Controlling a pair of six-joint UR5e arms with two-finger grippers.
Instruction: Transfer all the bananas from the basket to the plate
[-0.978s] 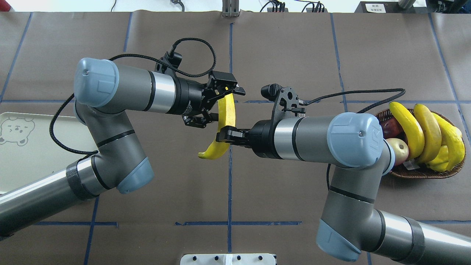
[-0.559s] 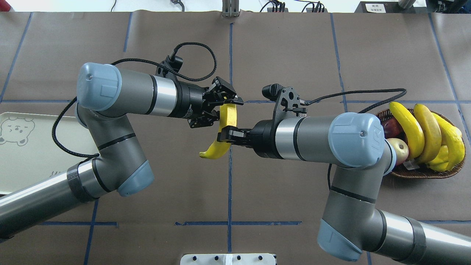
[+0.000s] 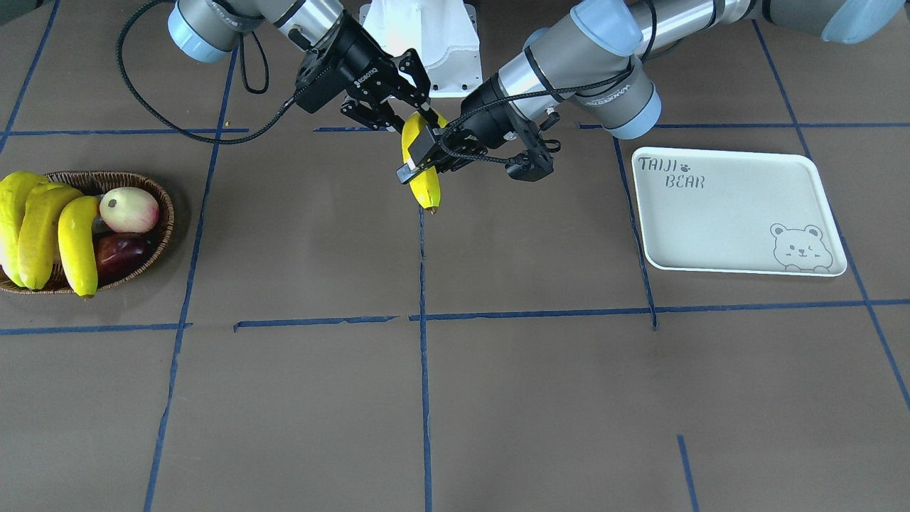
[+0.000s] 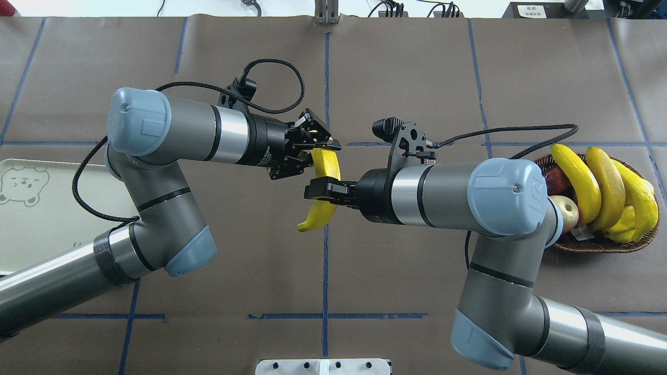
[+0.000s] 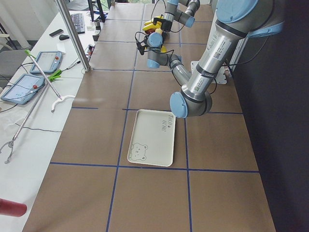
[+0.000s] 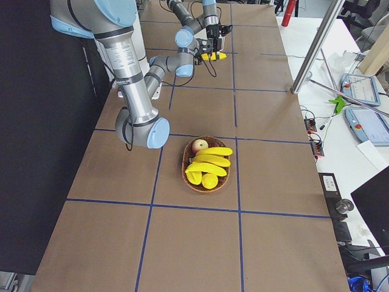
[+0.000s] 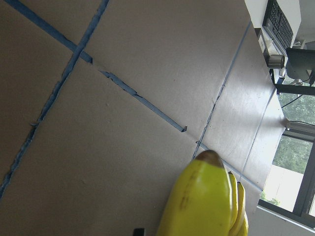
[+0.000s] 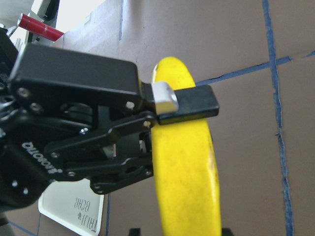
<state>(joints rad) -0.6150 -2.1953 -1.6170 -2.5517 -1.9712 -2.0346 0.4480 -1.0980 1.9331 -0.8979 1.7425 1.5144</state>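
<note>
Step in hand: hand-over of one banana (image 4: 320,211) in mid-air above the table centre, with none on the plate (image 3: 725,220) yet. Nearest the robot: plate at its left, basket (image 4: 594,247) at its right, holding three more bananas (image 4: 576,182) beside an apple (image 4: 565,211). Next out: banana's near tip hanging free, its middle between the right gripper's fingers, which are starting to open, forearm slanting down and reaching leftward. Farther: left gripper (image 4: 317,154), fingers clamped across the banana's far end (one pad flat on the peel in the right wrist view), wrist tilted down, elbow folded back toward the plate. Next, probably: right gripper to let go and back off, then carry to plate.
</note>
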